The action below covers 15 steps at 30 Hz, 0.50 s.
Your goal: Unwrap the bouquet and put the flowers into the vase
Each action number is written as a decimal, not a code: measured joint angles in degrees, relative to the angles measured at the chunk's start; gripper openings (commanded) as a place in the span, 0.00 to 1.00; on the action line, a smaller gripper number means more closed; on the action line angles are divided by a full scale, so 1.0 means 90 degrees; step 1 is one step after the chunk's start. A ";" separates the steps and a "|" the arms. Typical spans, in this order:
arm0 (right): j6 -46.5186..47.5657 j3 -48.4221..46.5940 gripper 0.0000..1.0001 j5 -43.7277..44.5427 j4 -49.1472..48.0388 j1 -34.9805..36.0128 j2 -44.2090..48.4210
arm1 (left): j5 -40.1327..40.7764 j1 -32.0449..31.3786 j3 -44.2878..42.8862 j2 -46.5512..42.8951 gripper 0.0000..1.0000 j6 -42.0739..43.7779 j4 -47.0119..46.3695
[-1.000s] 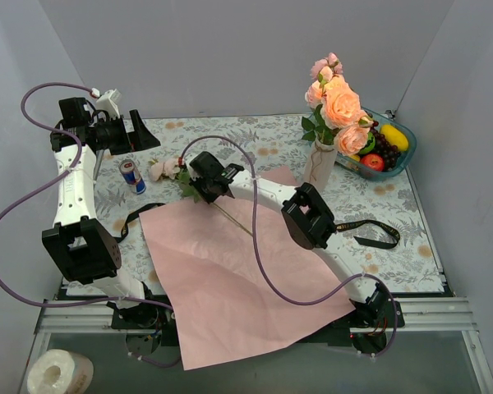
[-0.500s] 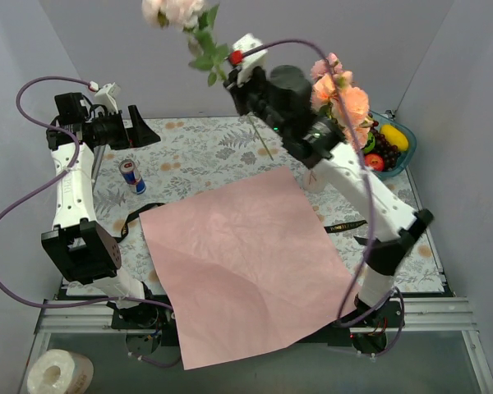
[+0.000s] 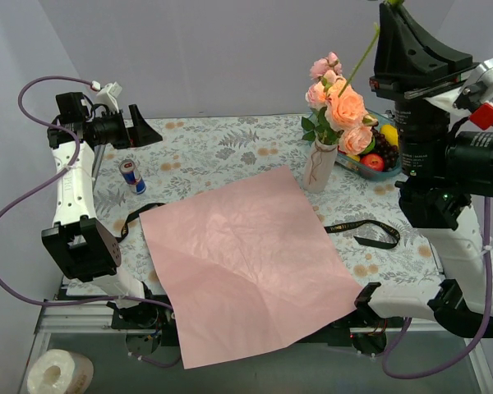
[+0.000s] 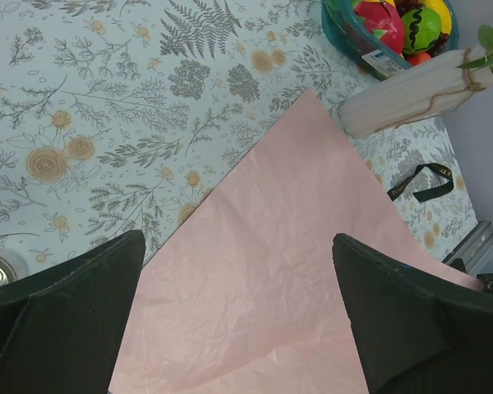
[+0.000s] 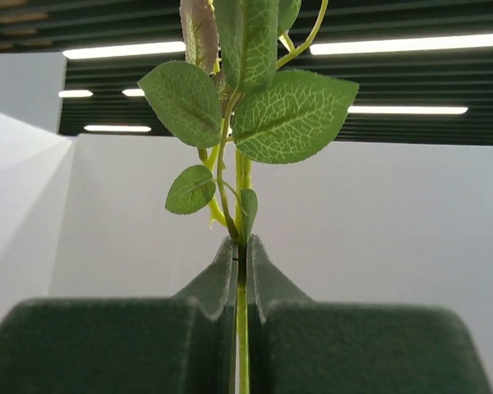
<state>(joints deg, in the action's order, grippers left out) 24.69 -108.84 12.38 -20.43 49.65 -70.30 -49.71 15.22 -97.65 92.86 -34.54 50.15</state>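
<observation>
Right arm (image 3: 444, 164) upright, right tool (image 5: 240, 254) tight around a flower stem (image 5: 245, 176); left tool (image 4: 238, 240) wide apart above pink paper (image 4: 296, 205).

Illumination: bright, even, soft shadows. Above the flower stem (image 5: 243, 353), ceiling strip lights (image 5: 411, 43) glare; beside it my fingers (image 5: 107, 345) appear soft-focused.

The top external camera looks down from above the near edge over the whole table (image 3: 214, 144). The left wrist camera faces down from high up, sharing the pink paper (image 4: 271, 279), vase (image 4: 411, 94) and fruit bowl (image 4: 343, 34) with it. The right wrist camera points upward, very close on a stem (image 5: 243, 328), toward ceiling lights (image 5: 411, 45).
</observation>
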 measured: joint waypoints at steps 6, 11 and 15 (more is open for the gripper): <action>0.1081 0.1447 0.01 0.0935 -0.1690 -0.0296 0.0321 | -0.0095 0.0000 -0.0027 0.0063 0.98 -0.0051 -0.0029; 0.0646 0.1868 0.01 0.1207 -0.2050 -0.1690 0.0007 | -0.0114 0.0000 -0.0046 0.0083 0.98 -0.0092 -0.0073; -0.0138 0.1712 0.01 0.1195 -0.2018 -0.2674 -0.0357 | -0.0129 0.0000 -0.0155 0.0160 0.98 -0.0095 -0.0083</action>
<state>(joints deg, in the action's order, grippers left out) 23.44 -93.43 23.14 -38.59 25.58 -73.52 -50.87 15.22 -99.04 94.30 -35.40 49.41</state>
